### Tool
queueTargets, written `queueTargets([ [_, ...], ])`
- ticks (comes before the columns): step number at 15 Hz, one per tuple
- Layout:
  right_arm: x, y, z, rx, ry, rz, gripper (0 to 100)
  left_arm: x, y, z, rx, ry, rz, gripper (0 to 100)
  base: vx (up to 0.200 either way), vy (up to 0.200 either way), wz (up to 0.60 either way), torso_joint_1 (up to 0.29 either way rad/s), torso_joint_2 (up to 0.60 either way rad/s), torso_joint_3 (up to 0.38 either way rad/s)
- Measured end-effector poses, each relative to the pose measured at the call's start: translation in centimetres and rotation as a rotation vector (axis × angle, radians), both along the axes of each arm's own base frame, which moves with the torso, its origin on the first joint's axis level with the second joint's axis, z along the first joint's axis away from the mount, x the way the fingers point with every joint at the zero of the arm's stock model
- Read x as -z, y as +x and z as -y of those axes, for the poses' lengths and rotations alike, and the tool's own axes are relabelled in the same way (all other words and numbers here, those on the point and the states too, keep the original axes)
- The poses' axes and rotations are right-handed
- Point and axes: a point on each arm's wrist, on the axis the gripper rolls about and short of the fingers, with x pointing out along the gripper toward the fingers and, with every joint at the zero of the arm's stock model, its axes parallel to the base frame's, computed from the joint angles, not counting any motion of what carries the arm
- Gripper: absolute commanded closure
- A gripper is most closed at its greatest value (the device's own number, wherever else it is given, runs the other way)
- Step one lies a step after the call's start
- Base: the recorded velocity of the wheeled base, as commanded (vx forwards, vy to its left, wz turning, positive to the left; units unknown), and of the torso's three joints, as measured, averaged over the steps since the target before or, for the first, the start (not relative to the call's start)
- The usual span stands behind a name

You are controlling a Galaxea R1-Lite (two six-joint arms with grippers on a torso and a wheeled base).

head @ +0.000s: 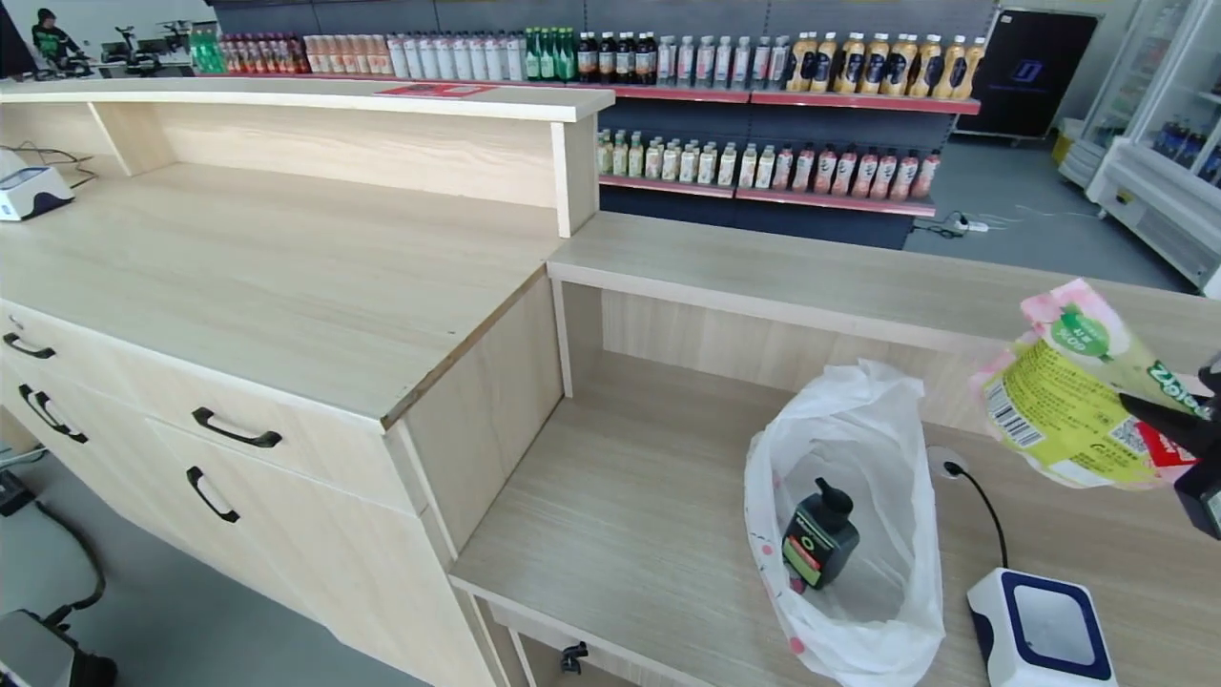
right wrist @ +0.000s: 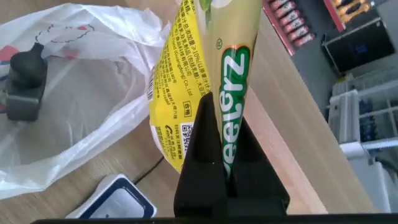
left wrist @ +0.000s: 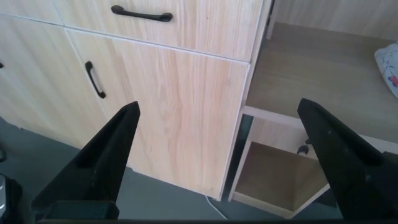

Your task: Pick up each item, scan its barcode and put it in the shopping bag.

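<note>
Nearest, one white scanner (head: pixel 1040 630) with a dark-rimmed window is seen lying on the lower counter (head: pixel 610 515), and a black cable is seen running from it to a round hole in the top. Just beside it one shopping bag (head: pixel 858 515) of thin white plastic is stood open, and one dark pump bottle (head: pixel 818 546) with a green and red label is seen upright inside.

Above the counter, to the right of the bag, one snack pouch (head: pixel 1059 401) is held tilted in the air by the right gripper (head: pixel 1149 410), its black fingers clenched on the pouch's lower part. A yellow-green back panel with a barcode and fine print is shown, and a pink and white end with a round green mark.

The left gripper (left wrist: pixel 217 155) is held before the cabinet front (left wrist: pixel 174 112), its fingers spread wide with nothing between them. Five black handles are counted on that front.

Farther off, a second scanner (head: pixel 29 191) is seen on the higher counter (head: pixel 267 267). Beyond, two shelf rows (head: pixel 763 95) of bottles are lined up.
</note>
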Motion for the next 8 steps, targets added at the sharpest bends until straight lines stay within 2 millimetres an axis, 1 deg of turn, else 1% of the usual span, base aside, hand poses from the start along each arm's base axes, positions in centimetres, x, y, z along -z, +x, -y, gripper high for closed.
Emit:
queueTargets([
  [2, 0.6, 1.6, 0.1, -0.034, -0.06, 0.003, 100, 0.0, 0.0, 0.0, 0.001, 0.0, 0.0, 0, 0.0, 0.0, 0.0, 0.0, 0.0, 0.0],
  [5, 1.7, 3.8, 0.6, -0.156, -0.132, 0.011, 100, 0.0, 0.0, 0.0, 0.0, 0.0, 0.0, 0, 0.0, 0.0, 0.0, 0.0, 0.0, 0.0],
  [8, 3.4, 5.2, 3.2, -0.295, -0.283, 0.006, 100, 0.0, 0.0, 0.0, 0.0, 0.0, 0.0, 0, 0.0, 0.0, 0.0, 0.0, 0.0, 0.0],
])
